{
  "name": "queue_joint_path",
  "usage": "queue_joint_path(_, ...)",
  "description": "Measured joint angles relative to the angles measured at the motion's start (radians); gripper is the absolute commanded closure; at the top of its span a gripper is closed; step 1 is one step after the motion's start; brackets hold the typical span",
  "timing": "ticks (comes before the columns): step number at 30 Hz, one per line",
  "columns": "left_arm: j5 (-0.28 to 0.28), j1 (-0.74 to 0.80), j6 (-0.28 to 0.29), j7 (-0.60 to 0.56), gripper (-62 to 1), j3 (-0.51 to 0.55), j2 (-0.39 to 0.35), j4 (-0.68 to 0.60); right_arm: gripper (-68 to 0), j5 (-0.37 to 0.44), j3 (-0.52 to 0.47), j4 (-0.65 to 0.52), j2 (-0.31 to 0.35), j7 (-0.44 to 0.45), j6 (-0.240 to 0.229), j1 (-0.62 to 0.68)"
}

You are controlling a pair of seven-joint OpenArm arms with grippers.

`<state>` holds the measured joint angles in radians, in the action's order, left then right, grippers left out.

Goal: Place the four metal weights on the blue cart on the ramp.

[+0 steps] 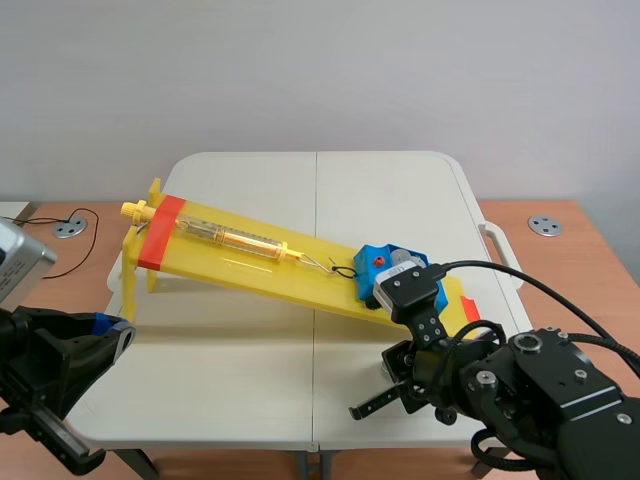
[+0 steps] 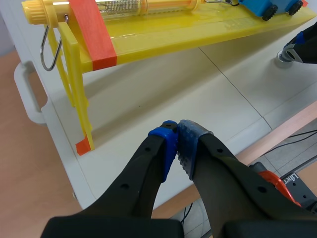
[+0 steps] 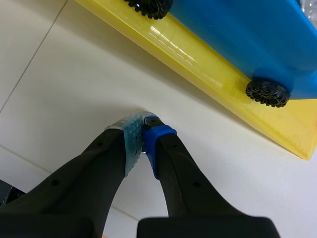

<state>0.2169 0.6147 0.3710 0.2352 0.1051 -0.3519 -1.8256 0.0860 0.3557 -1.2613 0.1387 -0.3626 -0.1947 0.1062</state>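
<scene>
L gripper (image 2: 177,133) hangs by the near-left edge of the table (image 1: 250,370), short of the ramp's legs. Its pads are pressed together w/ nothing between them.

The ramp (image 1: 230,272) lies across the table, high end at left on its legs, sloping down to the right. A scale (image 1: 235,238) lies along the upper part, and a thin hook and loop join it to the cart.

The cart (image 1: 375,283) sits on the ramp's low end, wheels on the slope. One silver weight (image 1: 401,259) shows on top beside a red knob. Can't tell if all four are aboard, since the R arm's wrist hides part of the deck.

R gripper (image 3: 143,130) is just in front of the ramp's low end, below the cart, tips close to the tabletop. Its fingers are closed on each other w/ no load seen. The left wrist view shows a silvery bit (image 2: 284,57) on the table under it. It may be a weight, but it's too small to tell.

Risks, as I judge them:
- R arm is v. close to the ramp edge and cart. A lift straight up could clip either one, which might jolt the cart, slip the loop and send it rolling downslope.
- The deck is tilted, so anything set off-centre or let go too high may slide or tip off.
- If that silvery bit is a weight, closed fingers can't take it. They'd need to open first, and pressing down closed would just shove it away.
- L arm is too far off to steady the cart.
</scene>
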Motion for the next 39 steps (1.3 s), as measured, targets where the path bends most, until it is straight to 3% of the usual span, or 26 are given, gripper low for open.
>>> queue_joint_path(5,0.000,0.000,0.000,0.000,-2.7,0.000,0.000,0.000,-0.6,0.020,0.000,-0.062,0.015,-0.069,0.000,0.016)
queue_joint_path(10,0.000,0.000,0.000,0.000,-2.7,0.000,0.000,0.000,-0.6,0.047,-0.016,-0.284,0.086,-0.156,0.000,0.107)
queue_joint_path(16,0.000,0.000,0.000,0.000,-2.7,0.000,0.000,0.000,-0.6,0.098,-0.108,-0.556,0.152,-0.230,-0.001,0.239)
queue_joint_path(23,0.000,0.000,0.000,0.000,-2.7,0.000,0.000,0.000,-0.6,0.175,-0.254,-0.746,0.174,-0.307,-0.004,0.337)
queue_joint_path(28,0.000,0.000,0.000,0.000,-2.7,0.000,0.000,0.000,-0.6,0.238,-0.353,-0.799,0.174,-0.319,-0.003,0.340)
queue_joint_path(33,0.000,0.000,0.000,0.000,-2.7,0.000,0.000,0.000,-0.6,0.246,-0.369,-0.793,0.151,-0.320,-0.004,0.303)
queue_joint_path(39,0.000,0.000,0.000,0.000,-2.7,0.000,0.000,0.000,-0.6,0.248,-0.367,-0.682,0.079,-0.319,-0.003,0.183)
